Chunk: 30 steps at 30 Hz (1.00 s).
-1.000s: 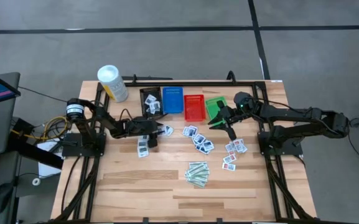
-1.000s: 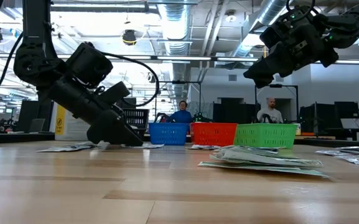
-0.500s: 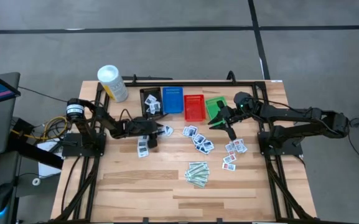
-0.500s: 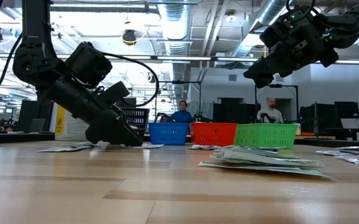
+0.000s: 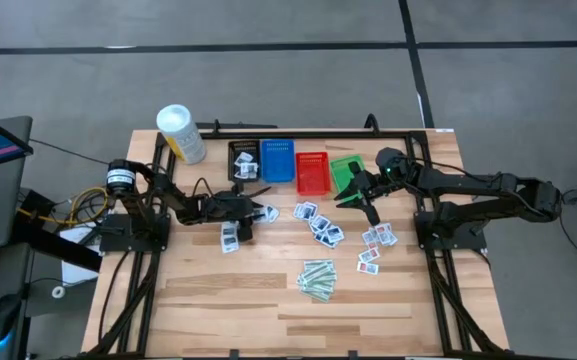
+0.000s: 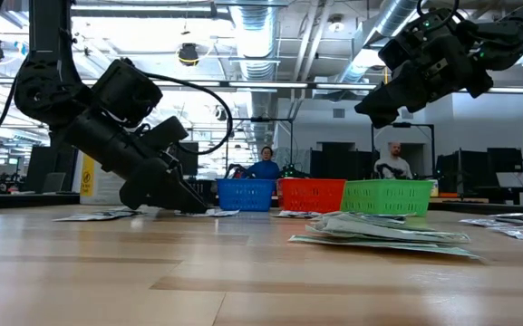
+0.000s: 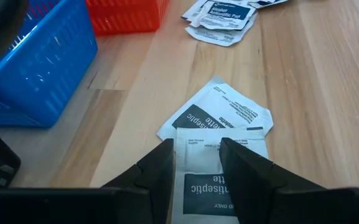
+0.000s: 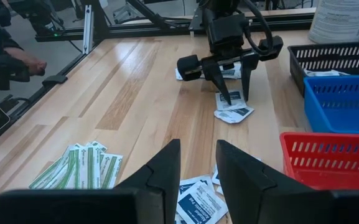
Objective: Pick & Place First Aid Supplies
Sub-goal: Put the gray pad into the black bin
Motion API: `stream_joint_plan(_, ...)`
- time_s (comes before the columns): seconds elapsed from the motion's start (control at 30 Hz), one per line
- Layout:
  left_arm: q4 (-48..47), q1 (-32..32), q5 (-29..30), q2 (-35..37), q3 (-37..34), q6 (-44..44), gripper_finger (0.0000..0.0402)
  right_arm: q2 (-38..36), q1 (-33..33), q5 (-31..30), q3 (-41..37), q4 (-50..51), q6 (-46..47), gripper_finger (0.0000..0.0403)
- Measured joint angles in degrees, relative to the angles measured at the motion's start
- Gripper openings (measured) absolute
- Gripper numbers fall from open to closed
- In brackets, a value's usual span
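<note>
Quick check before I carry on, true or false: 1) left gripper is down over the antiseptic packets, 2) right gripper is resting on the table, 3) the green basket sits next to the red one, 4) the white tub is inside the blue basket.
1) True: the left gripper straddles the antiseptic packets.
2) False: the right gripper hangs above the table.
3) True: green basket beside red basket.
4) False: the white tub stands apart from the blue basket.
</note>
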State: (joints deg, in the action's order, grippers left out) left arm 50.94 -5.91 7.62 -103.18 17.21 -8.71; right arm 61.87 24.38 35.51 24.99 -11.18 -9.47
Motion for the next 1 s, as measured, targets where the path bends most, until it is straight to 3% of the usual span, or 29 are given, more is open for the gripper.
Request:
stream_joint_plan(0.27,0.0,0.48,0.35,-0.02,0.0,0.0,0.0124,0.0,0.02,0.0,0.0,0.02,0.0,0.0098)
stream_joint_plan(0.6,-0.09,2.57,0.33,-0.07,-0.02,-0.07,0.0009,0.0,0.01,0.0,0.0,0.02,0.0,0.0098)
stream_joint_plan(0.83,-0.55,5.09,2.97,1.36,-0.16,-0.07,0.0006,0.0,0.0,0.0,0.0,0.02,0.0,0.0098)
stream_joint_plan(1.0,-5.28,7.39,2.65,8.5,-0.42,-1.42,0.0006,0.0,0.01,0.0,0.0,0.02,0.0,0.0098)
